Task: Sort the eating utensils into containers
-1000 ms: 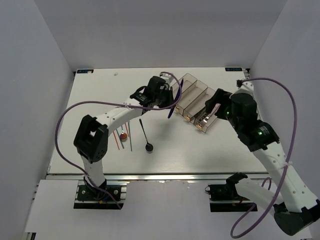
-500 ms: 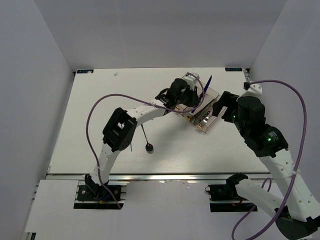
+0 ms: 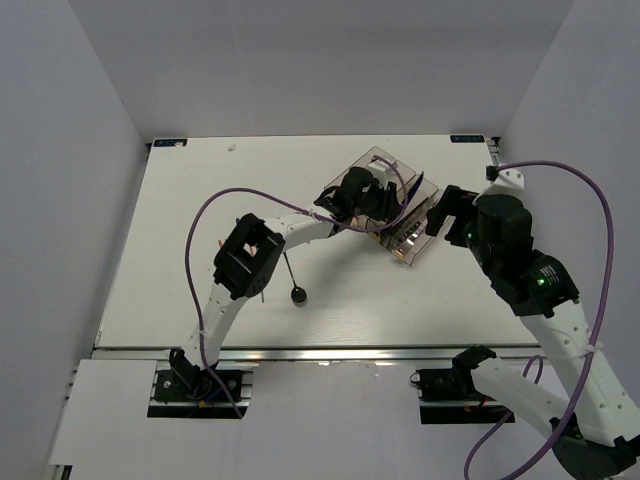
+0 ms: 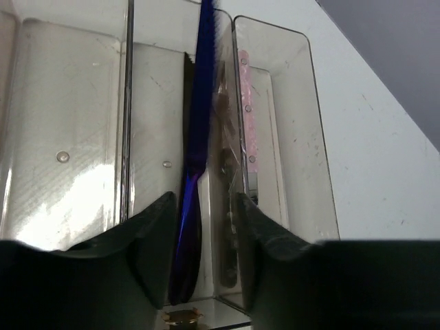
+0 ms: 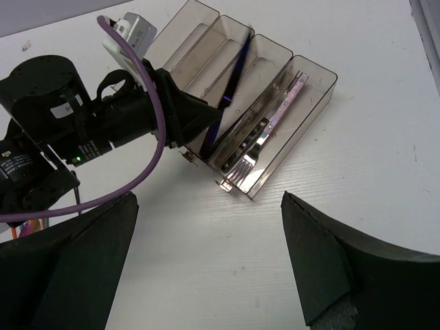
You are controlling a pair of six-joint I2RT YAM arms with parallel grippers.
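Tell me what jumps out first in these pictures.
The left gripper is releasing a dark-blue knife into the smoky-grey bins right of centre, jaws opening. Forks lie in the bin nearest the right arm, and a black spoon lies loose on the table.

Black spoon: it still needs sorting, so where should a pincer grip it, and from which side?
Probably mid-handle on the black spoon, coming straight down from above and closing across the handle's width. It lies flat on the table, the handle is thin and straight, and the round bowl at the near end is wider and harder to pinch.
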